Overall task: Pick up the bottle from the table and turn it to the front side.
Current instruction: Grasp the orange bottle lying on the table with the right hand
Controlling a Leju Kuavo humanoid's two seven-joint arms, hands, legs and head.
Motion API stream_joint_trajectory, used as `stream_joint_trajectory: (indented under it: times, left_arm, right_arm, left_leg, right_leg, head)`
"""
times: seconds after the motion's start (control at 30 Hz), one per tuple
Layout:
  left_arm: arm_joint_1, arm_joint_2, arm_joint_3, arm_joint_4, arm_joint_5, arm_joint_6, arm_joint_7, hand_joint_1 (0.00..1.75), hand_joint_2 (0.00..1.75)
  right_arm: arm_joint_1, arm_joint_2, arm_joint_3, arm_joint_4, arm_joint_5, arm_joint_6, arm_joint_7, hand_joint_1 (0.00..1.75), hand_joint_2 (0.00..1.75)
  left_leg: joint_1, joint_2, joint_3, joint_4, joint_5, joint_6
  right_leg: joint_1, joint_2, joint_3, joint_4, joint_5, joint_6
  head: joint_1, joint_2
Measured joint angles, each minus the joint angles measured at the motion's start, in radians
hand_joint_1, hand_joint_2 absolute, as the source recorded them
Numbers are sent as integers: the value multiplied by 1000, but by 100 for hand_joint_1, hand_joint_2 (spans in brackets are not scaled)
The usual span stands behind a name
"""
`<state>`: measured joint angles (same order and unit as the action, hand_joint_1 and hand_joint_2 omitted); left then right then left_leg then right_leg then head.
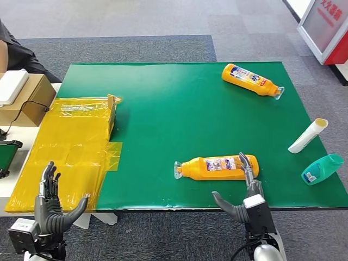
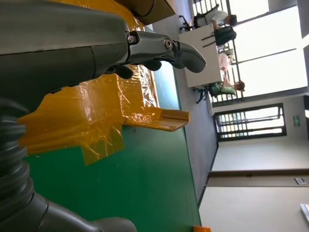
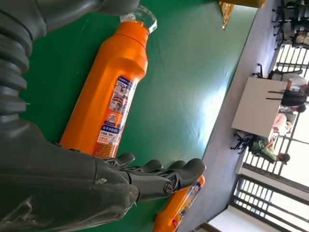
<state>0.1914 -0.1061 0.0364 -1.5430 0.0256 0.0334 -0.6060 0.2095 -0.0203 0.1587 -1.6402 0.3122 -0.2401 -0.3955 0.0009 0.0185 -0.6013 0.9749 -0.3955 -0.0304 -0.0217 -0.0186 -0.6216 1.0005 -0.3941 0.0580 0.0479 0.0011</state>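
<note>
An orange bottle (image 1: 217,167) lies on its side near the front edge of the green mat (image 1: 172,109), clear cap pointing left and a small-print label facing up. My right hand (image 1: 242,196) is open just in front of it, fingers reaching over the bottle's base end and thumb spread out to the left. In the right wrist view the bottle (image 3: 109,92) lies between the thumb and the fingers (image 3: 156,174), and I cannot tell whether they touch it. My left hand (image 1: 51,204) is open and holds nothing, over the front of the yellow sheet (image 1: 74,147).
A second orange bottle (image 1: 250,79) lies at the back right. A white tube (image 1: 308,135) and a teal bottle (image 1: 322,168) lie at the mat's right edge. A cardboard box (image 1: 29,98) stands at the far left, beside a person's dark sleeve (image 1: 16,51).
</note>
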Motion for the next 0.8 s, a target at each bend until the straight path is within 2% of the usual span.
stream_joint_trajectory:
  times: [0.1,0.23,0.4,0.6,0.8]
  left_arm:
    - [0,0,0,1,-1,-3,1,0,175]
    - [-7,4,-1,8,-21,-12,10,0,175]
    - [-41,20,-21,48,-66,-29,31,0,175]
    - [-73,33,-56,89,-81,-37,38,0,175]
    - [-97,41,-80,118,-88,-42,44,0,175]
  right_arm:
    - [-2,-5,0,1,35,-18,16,0,175]
    - [-38,-47,-2,13,159,-20,114,0,175]
    - [-153,-151,-20,85,316,62,252,0,175]
    - [-260,-236,-23,189,384,151,333,0,175]
    - [-338,-295,-8,287,428,250,402,0,175]
  left_leg:
    - [0,0,0,0,0,0]
    - [0,0,0,0,0,0]
    - [-1,0,0,0,2,2]
    - [-1,0,0,0,3,3]
    - [-1,0,-1,0,3,3]
  right_leg:
    - [0,0,0,0,0,0]
    - [0,0,0,0,1,0]
    - [-1,0,0,-1,3,2]
    - [-1,0,1,-1,4,2]
    - [-1,0,0,-1,4,2]
  head:
    - [0,0]
    - [0,0]
    - [0,0]
    - [0,0]
    - [0,0]
